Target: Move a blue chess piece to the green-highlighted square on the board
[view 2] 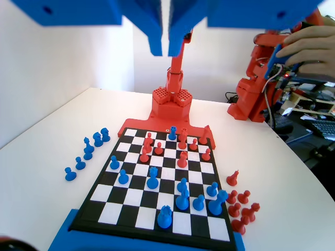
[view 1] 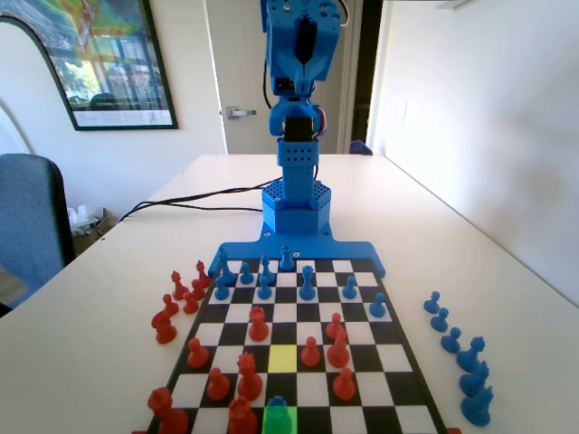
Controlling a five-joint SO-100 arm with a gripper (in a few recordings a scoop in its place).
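1. Hanging high over the near edge of the board [view 2: 123, 196] in the wrist view, the gripper [view 2: 165, 51] has its jaws drawn almost together, with a thin slit between them and nothing held.
2. Just below it, at the board's 6 o'clock end in that view, stands the cluster of other blue pieces [view 2: 183, 198]. None lies between the jaws.
3. Further on, red pieces [view 2: 181, 157] crowd the far half of the board.
4. At the far row, 12 o'clock from the gripper and nearly on its centre line, the blue chess piece [view 2: 172, 132] stands upright among the red ones.
5. In the fixed view that same row is the nearest, at the picture's 6 o'clock. There a blue head [view 1: 277, 402] rises from the green-highlighted square [view 1: 279, 421], with the yellow square [view 1: 282, 358] beyond it toward 12 o'clock.
6. Judged from this, the piece already sits on its target. Any further reach would run straight ahead along the board's length, not sideways, over the tabletop [view 2: 52, 136].
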